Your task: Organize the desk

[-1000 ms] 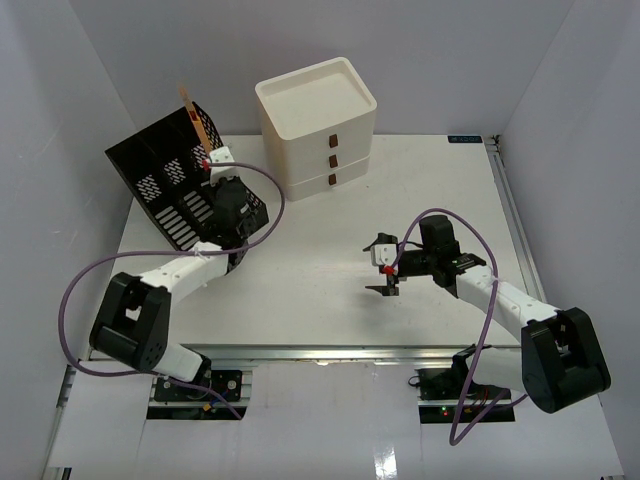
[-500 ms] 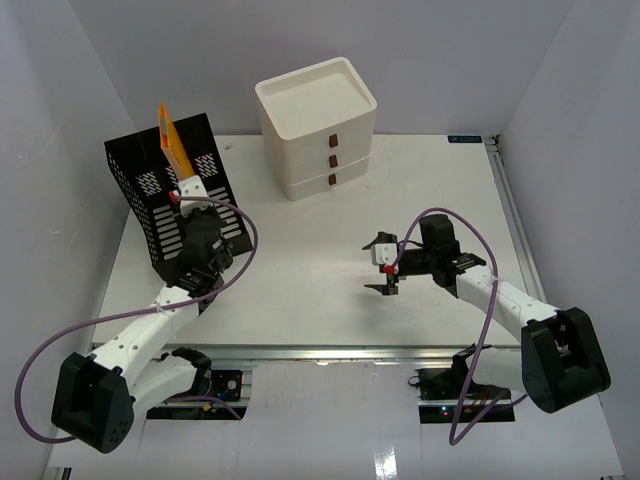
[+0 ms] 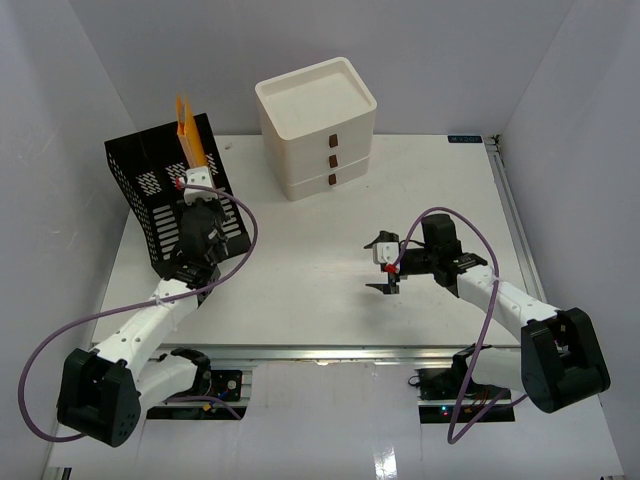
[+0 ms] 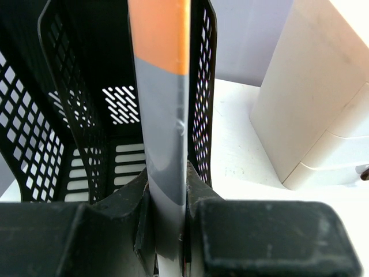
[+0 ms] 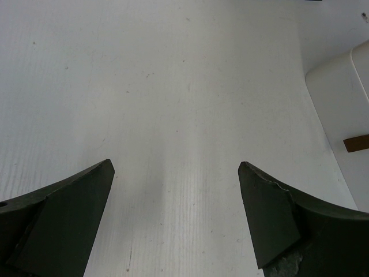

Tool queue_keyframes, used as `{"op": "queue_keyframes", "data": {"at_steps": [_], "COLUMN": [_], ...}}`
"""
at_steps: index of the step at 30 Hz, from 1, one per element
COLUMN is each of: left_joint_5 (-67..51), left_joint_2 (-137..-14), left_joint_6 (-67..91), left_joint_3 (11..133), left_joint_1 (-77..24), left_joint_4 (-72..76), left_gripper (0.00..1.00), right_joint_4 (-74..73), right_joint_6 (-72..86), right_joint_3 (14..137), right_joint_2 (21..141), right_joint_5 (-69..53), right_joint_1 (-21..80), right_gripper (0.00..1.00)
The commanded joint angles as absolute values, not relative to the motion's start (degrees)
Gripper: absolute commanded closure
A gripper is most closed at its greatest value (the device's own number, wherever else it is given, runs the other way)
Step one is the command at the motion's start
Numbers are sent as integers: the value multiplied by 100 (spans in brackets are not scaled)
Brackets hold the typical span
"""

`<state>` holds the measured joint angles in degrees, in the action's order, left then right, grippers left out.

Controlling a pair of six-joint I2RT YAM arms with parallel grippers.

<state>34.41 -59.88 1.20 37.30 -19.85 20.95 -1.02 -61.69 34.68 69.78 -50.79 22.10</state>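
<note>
The desk (image 3: 320,270) is a wide white tabletop. My left gripper (image 3: 195,182) is shut on a thin flat card (image 3: 188,130), orange at the top and grey lower down, held upright over the right side of a black mesh file organizer (image 3: 145,190). In the left wrist view the card (image 4: 164,115) runs up between the jaws of the left gripper (image 4: 167,199), in line with a slot of the organizer (image 4: 75,115). My right gripper (image 3: 385,268) hovers open over bare desk (image 5: 173,86); in its wrist view the right gripper (image 5: 176,170) has nothing between its fingers.
A cream three-drawer box (image 3: 318,120) stands at the back centre, close to the right of the organizer; it also shows as the cream box (image 4: 311,115) and the cream box (image 5: 346,115). A metal rail (image 3: 330,350) edges the desk's front. Purple cables loop beside both arms.
My left arm swung leftward with the card, keeping it over the organizer's right side. The organizer, tilted and spread out a second ago, now stands squarer. The right arm stayed put.
</note>
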Motion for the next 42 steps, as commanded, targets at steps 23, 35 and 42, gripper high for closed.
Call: {"op": "queue_keyframes", "data": {"at_steps": [23,35,42], "left_joint_5": [1301,1232,1357], "left_joint_2": [-6560,-5735,-5532], "left_joint_6": [431,483,176], "left_joint_3": [3773,3757,3902], "left_joint_1": [-826,-826,-826], "left_joint_4": [4199,3849,3691], "left_gripper": [100,100,100], "right_joint_4": [79,70,70], "right_joint_6": [-6243,-6258,-6241], "right_joint_3": [3366,3375,3383], "right_joint_2": [6820,6841,6847], "right_joint_5": [-5265,-5300,-5319], "right_joint_1": [2130,2130,2127], "right_gripper": [5,5,5]}}
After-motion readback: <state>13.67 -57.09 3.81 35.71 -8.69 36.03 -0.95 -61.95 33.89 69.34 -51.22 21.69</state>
